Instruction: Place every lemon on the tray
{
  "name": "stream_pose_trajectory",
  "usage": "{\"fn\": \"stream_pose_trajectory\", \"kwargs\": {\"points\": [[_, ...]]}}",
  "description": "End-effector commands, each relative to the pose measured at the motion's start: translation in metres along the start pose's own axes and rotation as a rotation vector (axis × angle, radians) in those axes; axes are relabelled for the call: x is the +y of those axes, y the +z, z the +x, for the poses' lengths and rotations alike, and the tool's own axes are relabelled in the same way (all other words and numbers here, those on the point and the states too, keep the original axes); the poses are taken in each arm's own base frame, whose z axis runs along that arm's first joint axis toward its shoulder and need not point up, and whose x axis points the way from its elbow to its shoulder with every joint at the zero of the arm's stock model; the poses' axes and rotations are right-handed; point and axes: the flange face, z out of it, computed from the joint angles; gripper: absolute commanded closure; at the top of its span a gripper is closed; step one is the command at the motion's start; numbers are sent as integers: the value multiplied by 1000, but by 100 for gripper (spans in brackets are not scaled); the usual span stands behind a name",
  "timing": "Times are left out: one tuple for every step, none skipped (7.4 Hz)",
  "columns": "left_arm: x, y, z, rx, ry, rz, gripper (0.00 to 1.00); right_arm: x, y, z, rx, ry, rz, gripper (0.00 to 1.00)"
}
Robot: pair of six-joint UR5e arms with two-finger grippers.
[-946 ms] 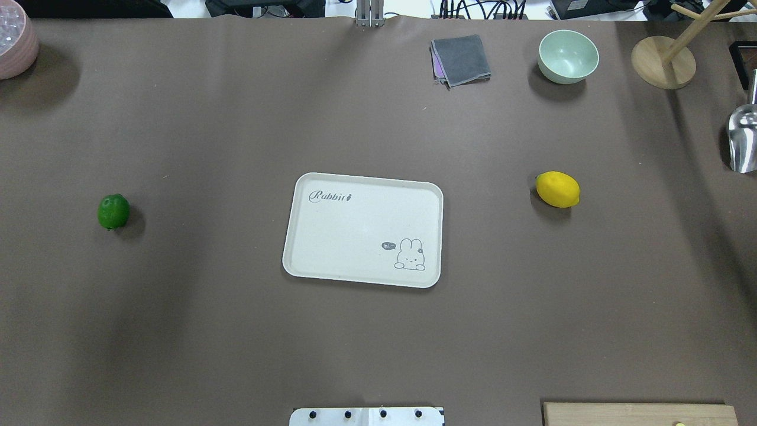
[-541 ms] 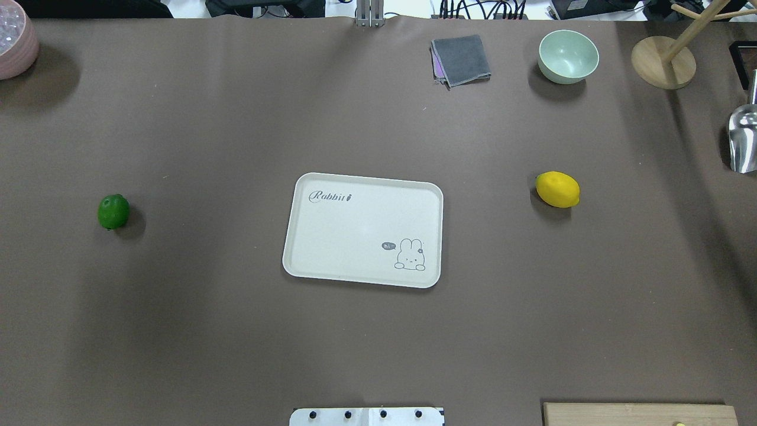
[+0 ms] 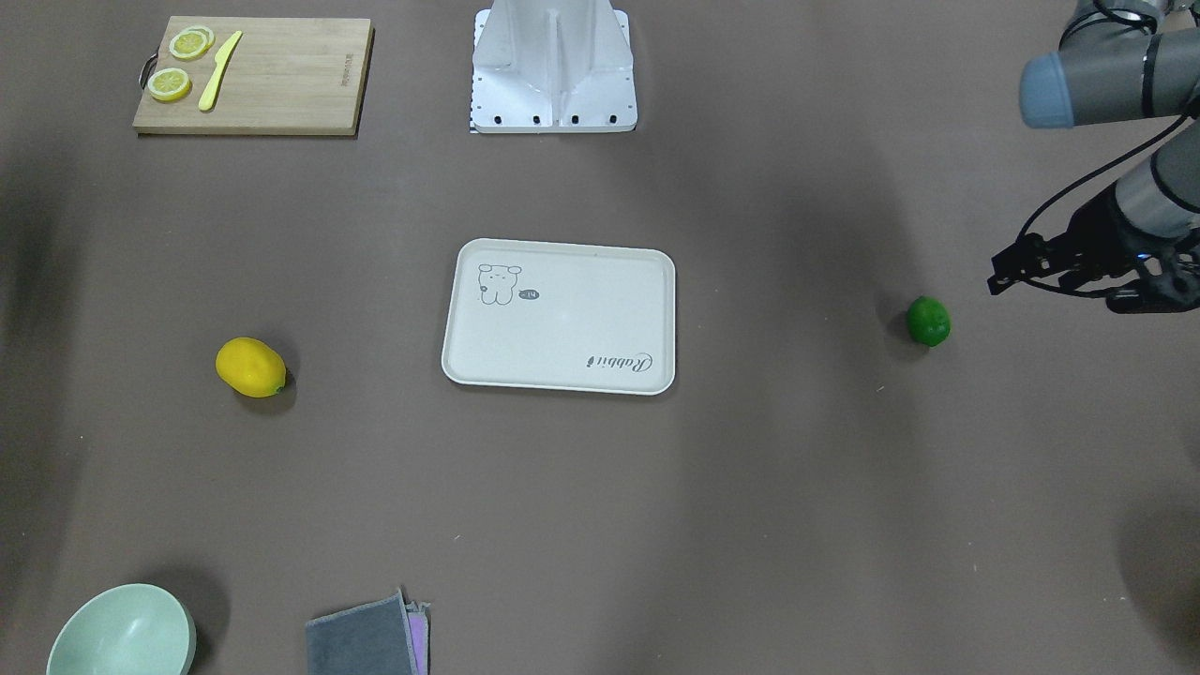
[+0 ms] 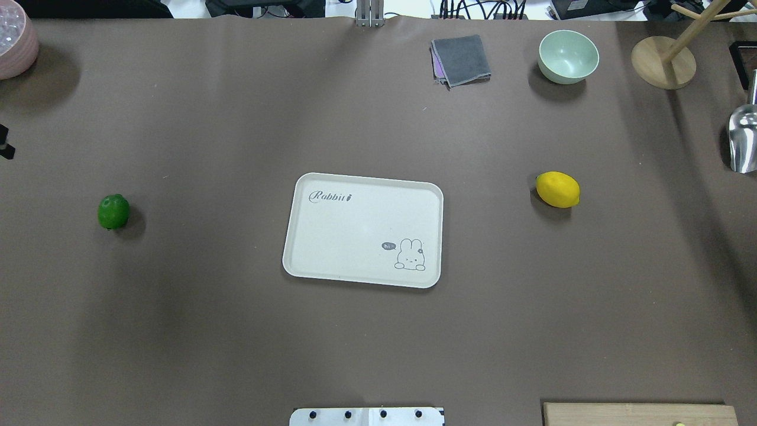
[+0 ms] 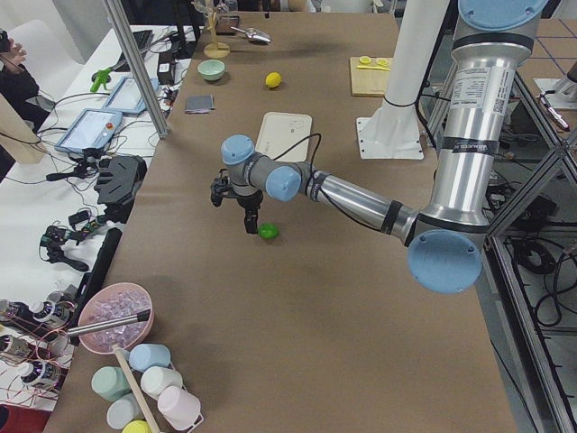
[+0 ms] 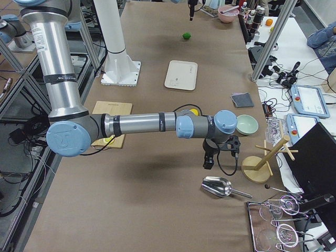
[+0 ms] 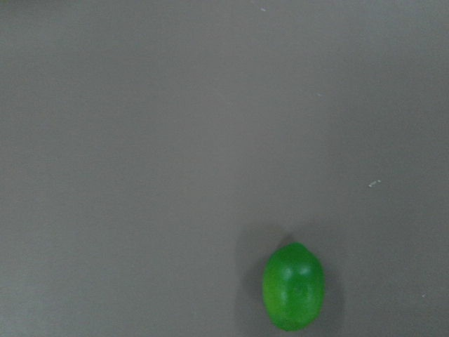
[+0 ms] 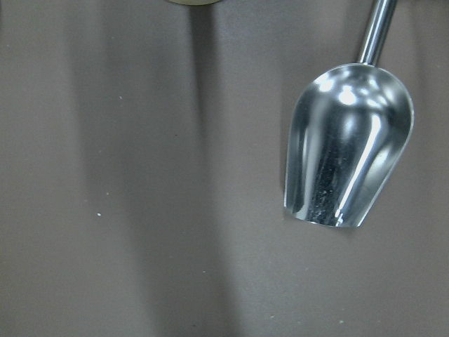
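Observation:
The cream-white tray [image 4: 355, 231] lies at the table's middle with nothing on it. The green lemon [image 4: 113, 211] lies on the table to its left, and it also shows low in the left wrist view [image 7: 294, 286]. The yellow lemon [image 4: 557, 189] lies on the table to the tray's right. My left gripper [image 3: 1139, 298] hovers a little beyond the green lemon [image 3: 928, 321] toward the table's end; it is open. My right gripper [image 6: 207, 160] hangs over the table's right end near the metal scoop [image 8: 347, 144], away from the yellow lemon; it is open.
A wooden cutting board [image 3: 281, 84] with lemon slices and a yellow knife lies near the robot base. A pale green bowl [image 4: 568, 56], a grey cloth [image 4: 460, 59], a wooden stand [image 4: 662, 62] and a pink bowl [image 4: 15, 38] stand along the far edge.
A small black part of the left arm has come into the overhead view at the left edge. The lemons and the tray have not moved.

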Motion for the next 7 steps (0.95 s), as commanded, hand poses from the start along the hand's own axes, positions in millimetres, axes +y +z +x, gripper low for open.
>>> {"fn": "stream_pose_trajectory", "kwargs": {"points": [[9, 61, 19, 18, 78, -47, 3, 8, 5, -53, -28, 31, -10, 1], [2, 64, 26, 18, 83, -48, 3, 8, 12, -72, -25, 2, -21, 1], [9, 81, 37, 14, 97, -78, 3, 4, 17, -99, -24, -43, -27, 1], [8, 95, 40, 3, 102, -96, 3, 2, 23, -121, -27, -79, -36, 1], [4, 104, 35, -6, 92, -108, 3, 2, 30, -134, -27, -100, -46, 1], [0, 111, 33, -13, 91, -115, 3, -2, 36, -165, -23, -148, -52, 1], [-1, 116, 28, -20, 81, -124, 3, -8, 42, -200, 4, -203, -44, 1]]}}
